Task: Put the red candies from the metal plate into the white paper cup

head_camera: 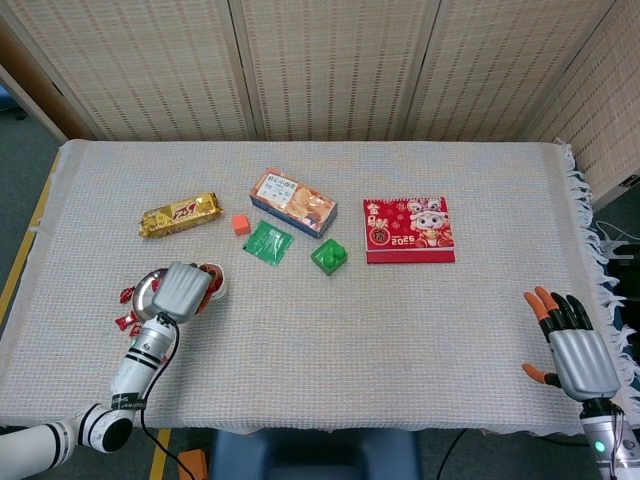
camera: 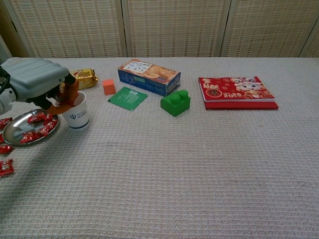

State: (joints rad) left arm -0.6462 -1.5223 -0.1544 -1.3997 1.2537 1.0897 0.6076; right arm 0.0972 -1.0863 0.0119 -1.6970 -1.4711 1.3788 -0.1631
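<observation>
- One left robot hand (camera: 35, 79) sits over the mouth of the single white paper cup (camera: 76, 115), its orange-tipped fingers (camera: 70, 94) curled down at the cup's rim; whether a candy is pinched in them cannot be told.
- The head view shows red inside the cup, at the far edge of that robot hand (head_camera: 183, 289).
- One metal plate (camera: 12, 130) lies just beside the cup, under and to the outer side of the left robot hand; the red candies (camera: 37, 125) on it look like about five, though they overlap.
- Four more red candies (camera: 5, 167) lie loose on the bench (camera: 199, 164) around the plate, further outward from the left robot hand.
- One right robot hand (head_camera: 572, 345) hovers over the opposite, near corner of the bench, fingers spread and holding nothing.
- Beyond the left robot hand, further out on the bench: one gold snack bar (head_camera: 180, 214), one small orange cube (camera: 108, 86), one green packet (camera: 127, 98), one blue biscuit box (camera: 148, 76).
- Between the two robot hands, further back, sit one green toy brick (camera: 175, 102) and one red calendar (camera: 237, 92), well apart from both.
</observation>
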